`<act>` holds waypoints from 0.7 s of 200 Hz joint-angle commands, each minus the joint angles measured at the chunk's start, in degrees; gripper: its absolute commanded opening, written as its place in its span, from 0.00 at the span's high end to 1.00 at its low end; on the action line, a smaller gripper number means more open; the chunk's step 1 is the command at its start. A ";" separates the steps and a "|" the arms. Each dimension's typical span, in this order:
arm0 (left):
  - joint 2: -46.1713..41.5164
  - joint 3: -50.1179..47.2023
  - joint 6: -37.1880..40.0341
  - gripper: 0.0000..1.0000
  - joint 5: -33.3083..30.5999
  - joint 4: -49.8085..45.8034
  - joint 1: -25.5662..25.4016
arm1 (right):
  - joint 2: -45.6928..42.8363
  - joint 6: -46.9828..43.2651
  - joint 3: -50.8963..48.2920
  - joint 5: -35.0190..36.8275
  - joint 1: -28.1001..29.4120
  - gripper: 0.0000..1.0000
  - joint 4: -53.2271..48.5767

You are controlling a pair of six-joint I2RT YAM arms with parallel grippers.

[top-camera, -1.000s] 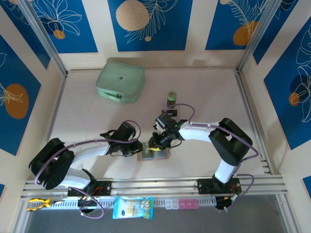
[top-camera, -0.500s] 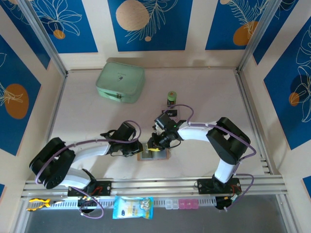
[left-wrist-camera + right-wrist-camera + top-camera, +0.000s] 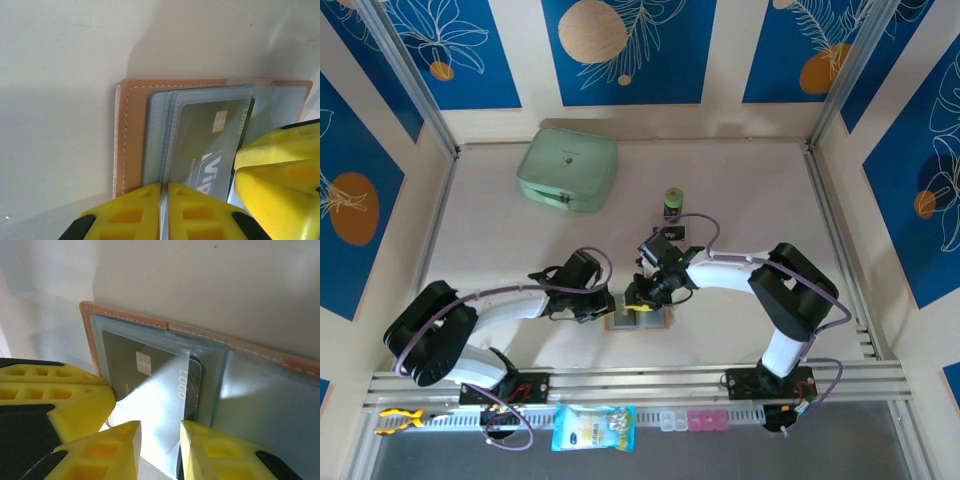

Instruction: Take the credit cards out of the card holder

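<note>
**One bad grab lifts the wrong layer**

Dark plastic credit card sits inside the open pinkish-brown leather card holder. Left gripper is pinched shut on its sleeve edge. Right gripper sits astride its clear flap, jaws apart. Clamp flap instead of card and you drag the holder.

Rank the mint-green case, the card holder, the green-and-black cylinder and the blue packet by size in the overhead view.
1. mint-green case
2. blue packet
3. card holder, partly covered, so its place against the packet is unsure
4. green-and-black cylinder, smallest
</note>
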 commanded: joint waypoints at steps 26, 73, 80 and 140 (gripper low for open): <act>1.65 -0.39 -0.14 0.90 -1.30 -4.35 0.41 | -2.22 -1.66 0.77 2.31 0.32 0.72 -4.39; 0.57 -0.98 -0.43 0.91 -1.06 -4.71 0.47 | -3.03 -1.85 0.52 1.80 0.24 0.73 -3.88; 0.19 -1.08 -0.49 0.92 -1.14 -4.88 0.51 | -3.30 -1.74 0.34 1.51 0.23 0.73 -3.32; -1.73 0.42 -0.19 0.91 -1.54 -6.40 0.48 | -3.58 -1.19 -0.31 -0.27 0.23 0.73 -0.91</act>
